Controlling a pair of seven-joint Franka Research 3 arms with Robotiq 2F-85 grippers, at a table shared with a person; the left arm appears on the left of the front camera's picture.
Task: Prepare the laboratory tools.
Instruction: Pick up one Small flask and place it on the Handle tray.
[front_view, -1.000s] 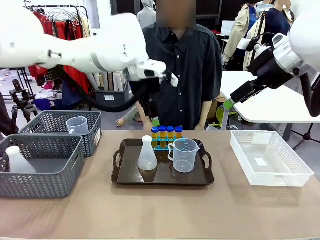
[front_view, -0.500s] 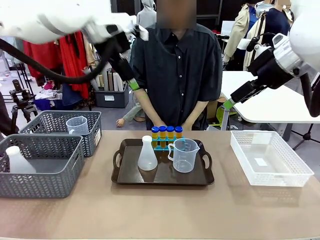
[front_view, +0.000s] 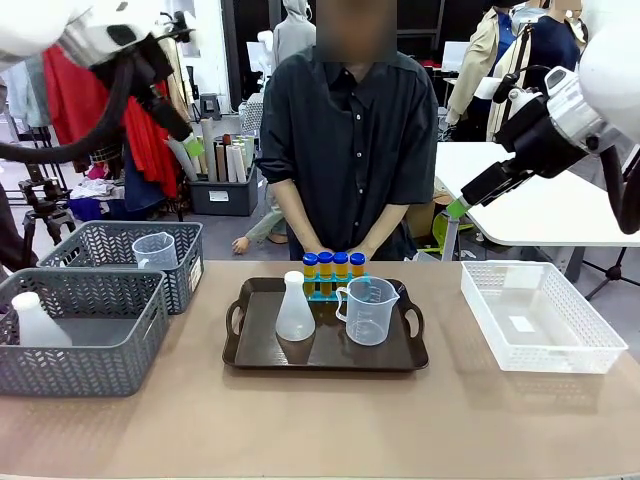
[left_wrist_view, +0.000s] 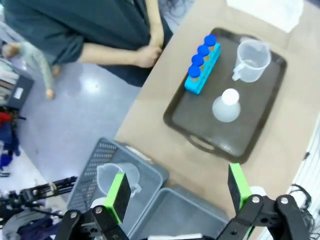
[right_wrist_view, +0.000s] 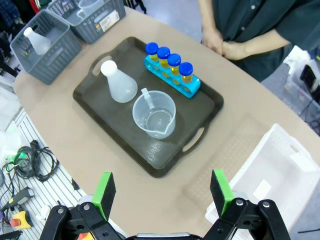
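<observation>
— What changed?
— My left gripper (left_wrist_view: 177, 192) has lifted away from the tray (front_view: 325, 362), jaws wide, empty. The tube rack (front_view: 334, 288) sits at its far edge; placing looks done.

Centre of table (front_view: 320, 420): tray (front_view: 325, 362), holding rack (front_view: 333, 290) at far edge with four tubes (front_view: 334, 265) standing in a row. Flask (front_view: 294, 310) on tray's left part, just near of rack. Beaker (front_view: 368, 310) to right of flask, on tray, near of rack's right end. Left of tray: two baskets, far one (front_view: 122, 262) containing a second beaker (front_view: 154, 250), near one (front_view: 80, 330) containing what looks like a second flask (front_view: 35, 322), partly hidden by the wall. Right of tray, well apart: another basket (front_view: 540, 318), something flat (front_view: 520, 324) lying on its floor. Person's hands (front_view: 340, 250) at far table edge, just behind rack.
</observation>
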